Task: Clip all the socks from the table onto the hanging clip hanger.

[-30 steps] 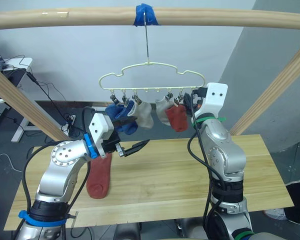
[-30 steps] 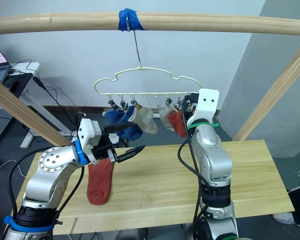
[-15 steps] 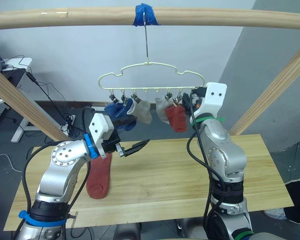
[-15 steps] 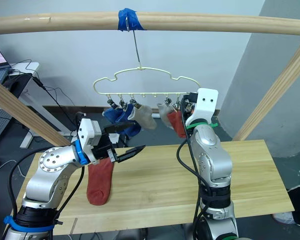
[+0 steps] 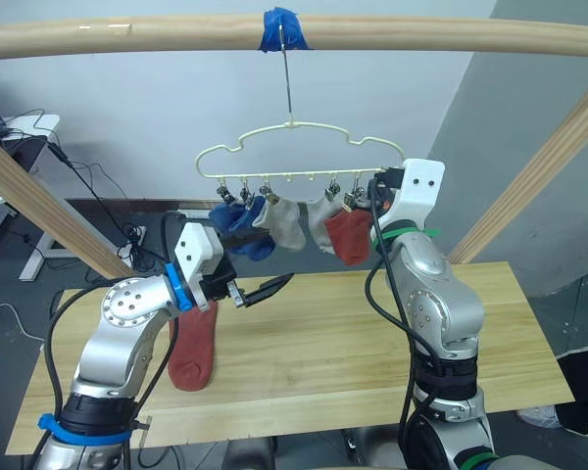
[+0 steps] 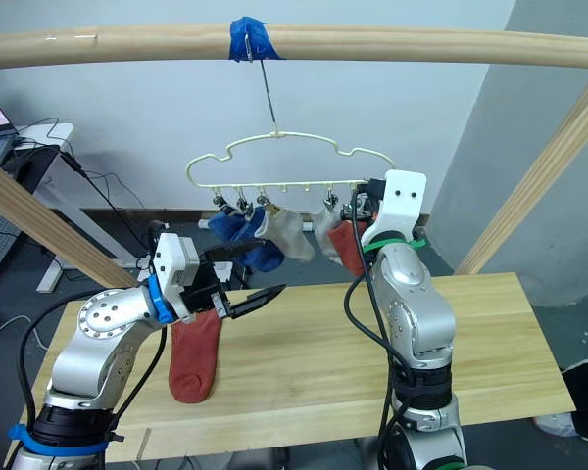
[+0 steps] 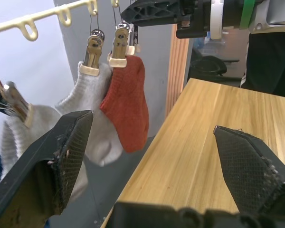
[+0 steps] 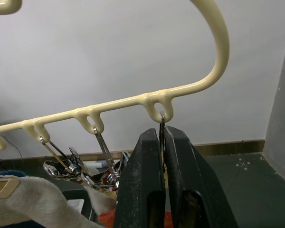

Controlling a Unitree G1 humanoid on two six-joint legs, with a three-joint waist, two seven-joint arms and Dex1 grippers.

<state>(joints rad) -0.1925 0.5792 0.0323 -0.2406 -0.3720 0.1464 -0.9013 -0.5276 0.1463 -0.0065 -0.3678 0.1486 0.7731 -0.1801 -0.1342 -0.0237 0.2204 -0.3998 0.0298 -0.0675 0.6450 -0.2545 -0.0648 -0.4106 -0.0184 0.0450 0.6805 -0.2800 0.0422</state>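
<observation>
Five socks already hang from the pale-yellow clip hanger [image 5: 299, 162] at upper centre: two blue socks [image 5: 237, 227], two grey socks [image 5: 292, 223] and one rust-red sock [image 5: 352, 235]. The second rust-red sock [image 5: 191, 345] lies on the desk [image 5: 323, 352] at lower left, so one is left, I judge. The left gripper [image 5: 261, 287] hovers over the desk, fingers spread, empty. The right gripper [image 8: 162, 156], raised to the hanger's right end, is pressed together on the end clip's wire [image 8: 161, 124].

Left tool [image 5: 266, 289] wide open at chest height, right tool [image 8: 162, 156] raised, fingers apparently pinched together
</observation>
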